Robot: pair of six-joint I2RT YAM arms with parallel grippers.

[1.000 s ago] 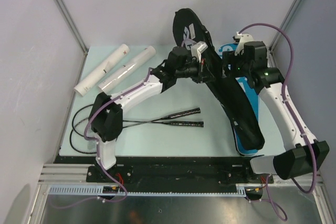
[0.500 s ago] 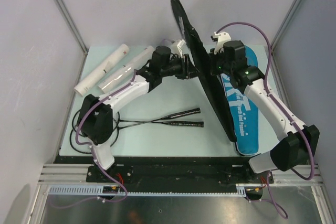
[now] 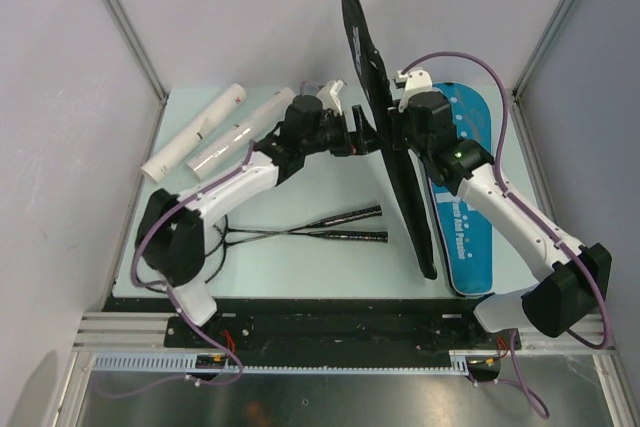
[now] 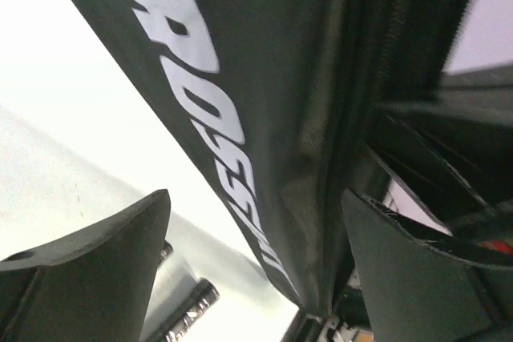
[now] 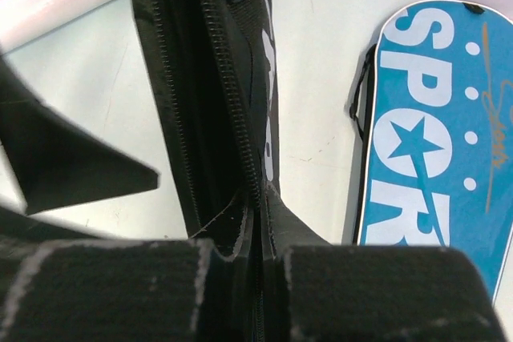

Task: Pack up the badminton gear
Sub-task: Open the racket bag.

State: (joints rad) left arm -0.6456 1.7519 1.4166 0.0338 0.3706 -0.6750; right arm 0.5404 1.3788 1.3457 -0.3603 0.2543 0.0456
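The blue SPORT bag lies at the right, flat on the table. A separate black bag is held up on edge above the table. My right gripper (image 3: 396, 133) (image 5: 260, 255) is shut on the black bag's zipper edge. My left gripper (image 3: 364, 139) (image 4: 256, 278) is open just left of the black bag, the cloth hanging between its spread fingers without touching them. Two rackets (image 3: 300, 233) lie crossed on the table, their dark handles (image 3: 362, 225) pointing right. Two long white tubes (image 3: 215, 132) lie at the back left. No shuttlecocks show.
Grey walls and metal posts close in the table at the back and sides. The racket heads (image 3: 160, 242) reach the table's left edge, by the left arm's base (image 3: 190, 292). The left arm's finger (image 5: 72, 170) shows in the right wrist view.
The black bag, held in the air, has turned edge-on and moved left off the blue bag. My left gripper let go and opened; my right gripper closed on the black bag's edge.
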